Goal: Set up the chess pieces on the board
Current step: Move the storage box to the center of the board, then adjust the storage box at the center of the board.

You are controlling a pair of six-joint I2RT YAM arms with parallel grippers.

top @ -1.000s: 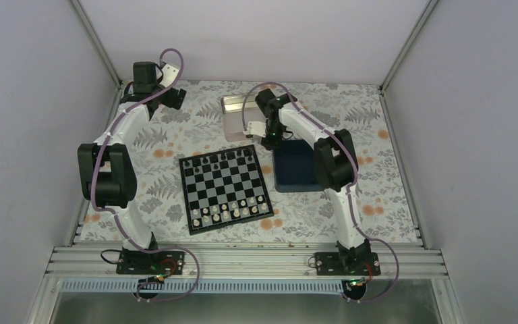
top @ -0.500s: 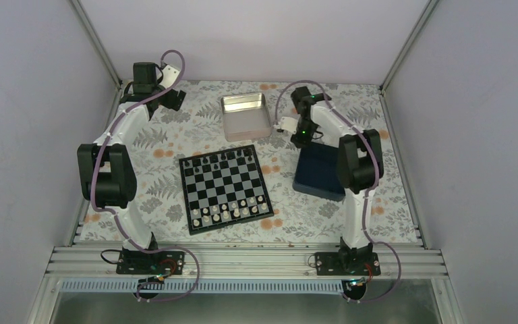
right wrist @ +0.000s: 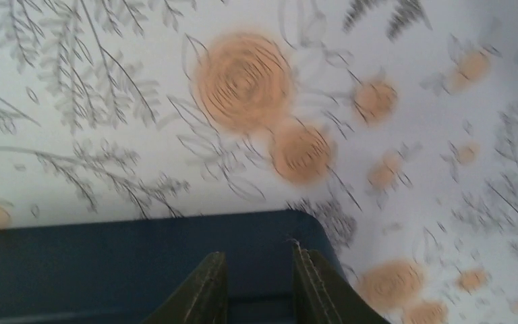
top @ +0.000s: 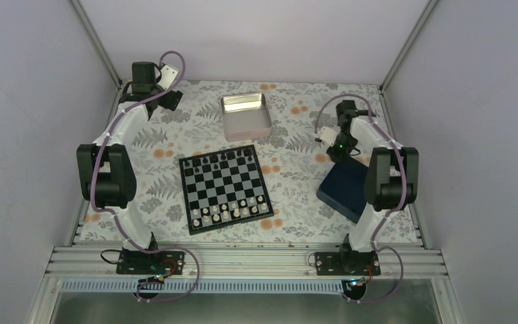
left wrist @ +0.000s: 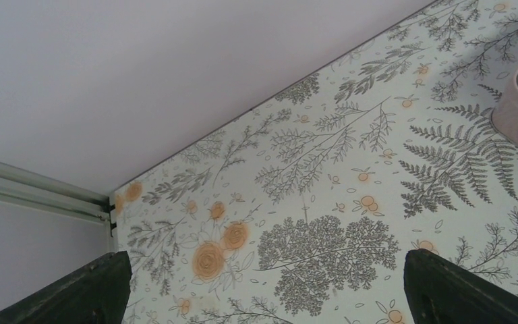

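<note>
On the board (top: 224, 189), white men (top: 233, 210) fill two rows, black men (top: 222, 159) also two. The right fingers (right wrist: 206, 290) pinch the box (right wrist: 108, 270); left fingers (left wrist: 74, 293) gape.

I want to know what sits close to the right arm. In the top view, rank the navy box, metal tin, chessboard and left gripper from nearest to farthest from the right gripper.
1. Navy box, at the right gripper, its edge between the fingers.
2. Metal tin, far centre, and chessboard, mid-table: too close to call.
3. Left gripper, far-left corner.
</note>
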